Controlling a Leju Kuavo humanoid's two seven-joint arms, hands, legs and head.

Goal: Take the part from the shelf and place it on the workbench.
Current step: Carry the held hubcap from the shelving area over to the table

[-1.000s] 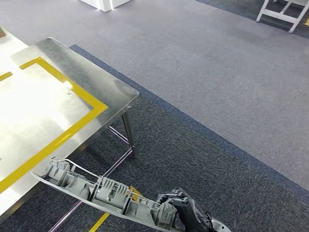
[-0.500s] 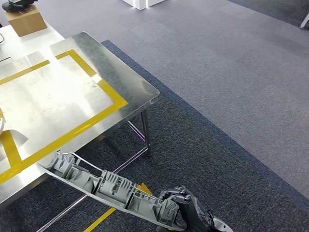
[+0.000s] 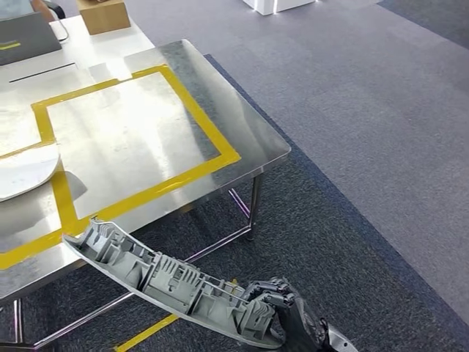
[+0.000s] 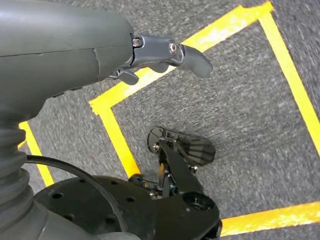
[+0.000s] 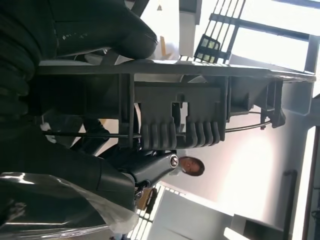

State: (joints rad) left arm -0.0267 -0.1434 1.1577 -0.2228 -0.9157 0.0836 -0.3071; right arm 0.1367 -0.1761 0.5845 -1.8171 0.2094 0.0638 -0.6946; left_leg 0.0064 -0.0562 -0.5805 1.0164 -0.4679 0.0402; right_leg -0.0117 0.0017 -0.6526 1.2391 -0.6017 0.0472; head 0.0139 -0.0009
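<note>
Grey carpet (image 3: 359,132) runs across the room, and on the left you have the steel workbench (image 3: 251,125) with yellow tape (image 3: 204,125) marking a rectangle on its top. A white curved piece (image 3: 25,170) lies at the bench's left edge, and a cardboard box (image 3: 102,15) sits at its far side. Nearer you, the long grey plastic part (image 3: 160,277) hangs in the air just off the bench's near edge, tilted, its far end reaching leftward over that edge — not touching the top. At the near right, your right hand (image 3: 279,308) grips the part's near end, fingers (image 5: 162,165) wrapped round its ribbed side. Your left hand (image 4: 151,55) hangs over taped carpet, holding nothing — its fingers extended and slightly apart.
</note>
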